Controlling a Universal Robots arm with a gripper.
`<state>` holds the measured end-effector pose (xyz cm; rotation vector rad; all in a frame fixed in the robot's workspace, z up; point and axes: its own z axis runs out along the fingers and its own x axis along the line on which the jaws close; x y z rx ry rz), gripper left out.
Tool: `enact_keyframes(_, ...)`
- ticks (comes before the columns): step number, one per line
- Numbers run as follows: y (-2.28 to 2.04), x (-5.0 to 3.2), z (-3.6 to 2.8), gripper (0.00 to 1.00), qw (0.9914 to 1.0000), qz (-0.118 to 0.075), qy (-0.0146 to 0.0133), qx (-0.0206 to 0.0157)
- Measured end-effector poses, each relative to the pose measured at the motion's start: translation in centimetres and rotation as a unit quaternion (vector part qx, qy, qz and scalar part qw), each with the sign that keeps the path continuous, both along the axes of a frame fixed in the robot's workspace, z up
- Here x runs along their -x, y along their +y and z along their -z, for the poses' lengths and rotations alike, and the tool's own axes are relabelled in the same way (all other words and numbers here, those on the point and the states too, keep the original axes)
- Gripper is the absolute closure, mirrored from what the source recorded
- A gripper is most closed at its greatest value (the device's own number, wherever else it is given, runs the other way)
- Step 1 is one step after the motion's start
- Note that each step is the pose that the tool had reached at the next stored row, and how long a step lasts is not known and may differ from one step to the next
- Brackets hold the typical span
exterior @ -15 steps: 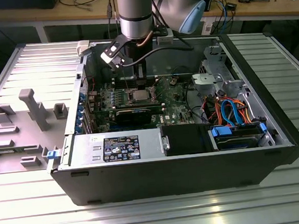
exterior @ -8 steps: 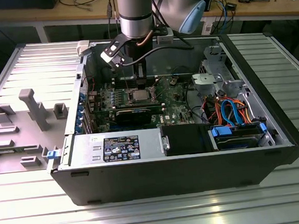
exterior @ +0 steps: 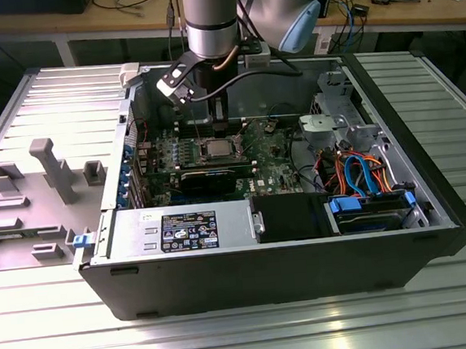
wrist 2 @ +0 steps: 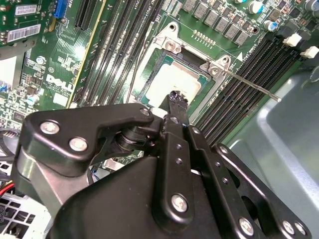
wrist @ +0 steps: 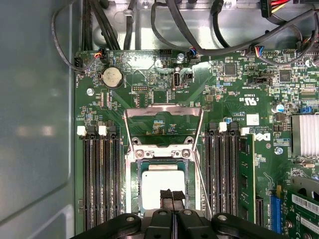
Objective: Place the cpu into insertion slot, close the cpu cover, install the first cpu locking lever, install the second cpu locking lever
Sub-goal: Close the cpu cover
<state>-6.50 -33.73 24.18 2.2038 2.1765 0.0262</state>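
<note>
- Workshop setting: wooden benches (exterior: 415, 13) strewn with cables run along the back, and up front there's a ribbed, silver metal worktop (exterior: 231, 338).
- A black desktop computer case (exterior: 266, 278) lies on its side on that worktop with the side panel off, so the green motherboard is showing. A bundle of blue and orange cables (exterior: 363, 171) sits toward the exterior view's right.
- Just beside the case, on the exterior view's left, sits a grey moulded plastic fixture tray (exterior: 31, 200).
- The silver-and-blue robot arm (exterior: 211, 17) comes down from the top and reaches into the case.
- The small square cpu with a silvery-grey metal top (wrist: 162, 184) is lying flat inside the insertion slot (wrist: 135, 179), a square socket between two banks of long black memory slots (wrist: 99, 184).
- The black gripper (wrist: 172, 196) is right over the cpu, near one edge. Its fingers are clenched together with nothing visibly pinched between them. Can't tell if the tips actually touch the chip.
- The cpu cover (wrist: 164, 108), a silver metal frame with a big square window, is swung open and standing up off the socket, not lying on the cpu.
- In the second wrist view, a thin silver locking lever rod (wrist 2: 254, 84) sticks out at an angle from a socket corner.
- A round silver coin battery (wrist: 112, 77) sits on the board beyond the cover.
</note>
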Motion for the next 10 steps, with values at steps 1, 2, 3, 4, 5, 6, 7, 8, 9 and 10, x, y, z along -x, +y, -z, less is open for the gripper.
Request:
enact_keyframes(1,0.00,0.00,-0.02,0.89,1.00000,0.000,0.0000,0.0000)
enact_keyframes(2,0.00,0.00,-0.05,0.89,1.00000,0.000,0.0000,0.0000)
enact_keyframes(3,0.00,0.00,-0.08,0.89,1.00000,0.000,0.0000,0.0000)
enact_keyframes(4,0.00,0.00,-0.10,0.89,1.00000,0.000,0.0000,0.0000)
enact_keyframes(5,0.00,0.00,-0.13,0.89,1.00000,0.000,0.0000,0.0000)
enact_keyframes(6,0.00,0.00,-0.17,0.89,1.00000,0.000,0.0000,0.0000)
enact_keyframes(7,0.00,0.00,-0.18,0.89,1.00000,0.000,0.0000,0.0000)
enact_keyframes(8,0.00,0.00,-0.19,0.89,1.00000,0.000,0.0000,0.0000)
enact_keyframes(9,0.00,0.00,-0.21,0.89,1.00000,0.000,0.0000,0.0000)
enact_keyframes(10,0.00,0.00,-0.22,0.89,1.00000,0.000,0.0000,0.0000)
